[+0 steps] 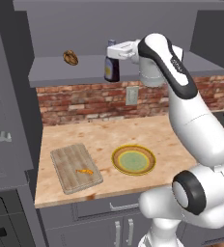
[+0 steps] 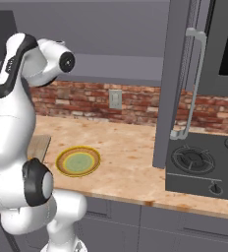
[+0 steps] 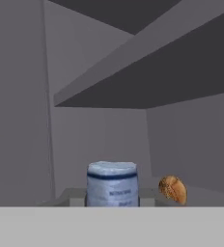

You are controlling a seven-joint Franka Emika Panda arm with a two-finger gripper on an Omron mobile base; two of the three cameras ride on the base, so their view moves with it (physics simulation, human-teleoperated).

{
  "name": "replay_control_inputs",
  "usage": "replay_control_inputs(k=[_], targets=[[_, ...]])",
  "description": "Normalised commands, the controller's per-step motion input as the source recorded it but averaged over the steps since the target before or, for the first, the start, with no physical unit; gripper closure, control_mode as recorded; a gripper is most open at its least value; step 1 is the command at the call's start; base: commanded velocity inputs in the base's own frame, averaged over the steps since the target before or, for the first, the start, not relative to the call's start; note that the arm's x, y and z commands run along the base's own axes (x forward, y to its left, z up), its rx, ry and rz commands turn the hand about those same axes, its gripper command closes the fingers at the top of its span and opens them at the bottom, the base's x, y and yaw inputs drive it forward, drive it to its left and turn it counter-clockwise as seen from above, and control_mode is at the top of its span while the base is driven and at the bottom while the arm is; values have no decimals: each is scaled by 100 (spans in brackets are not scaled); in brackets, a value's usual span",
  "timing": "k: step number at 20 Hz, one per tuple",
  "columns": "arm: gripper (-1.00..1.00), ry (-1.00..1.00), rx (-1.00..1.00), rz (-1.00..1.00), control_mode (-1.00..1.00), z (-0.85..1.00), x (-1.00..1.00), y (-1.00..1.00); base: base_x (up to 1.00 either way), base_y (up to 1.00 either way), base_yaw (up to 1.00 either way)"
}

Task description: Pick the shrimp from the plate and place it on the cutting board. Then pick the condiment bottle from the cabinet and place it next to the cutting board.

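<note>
The dark condiment bottle [image 1: 111, 69] with a yellow-white label hangs upright just in front of the grey cabinet shelf [image 1: 61, 73]. My gripper [image 1: 112, 50] reaches in from the right and is shut on the bottle's neck, just under the pale cap [image 3: 112, 183], which sits close in the hand view. The tiny orange shrimp [image 1: 85, 171] lies on the pale wooden cutting board [image 1: 76, 167] at the counter's front left. The plate [image 1: 133, 159], yellow-brown rimmed with a green centre, is bare just right of the board; it also shows in the right base view as the plate [image 2: 78, 161].
A round brown lump [image 1: 70, 57] rests on the shelf left of the bottle, seen from the hand as the lump [image 3: 173, 189]. A brick backsplash [image 1: 85, 103] with an outlet runs behind the counter. A stove [image 2: 204, 167] and a tall grey panel with a handle [image 2: 187, 83] stand to the right.
</note>
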Motion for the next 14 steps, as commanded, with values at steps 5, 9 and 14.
replay_control_inputs(k=[5,9,14], targets=[[100,3,0,0,-100,3,-41,-3,0,0,0],[100,5,0,0,-100,2,-39,-3,0,0,0],[100,5,0,0,-100,0,-38,-4,0,0,0]])
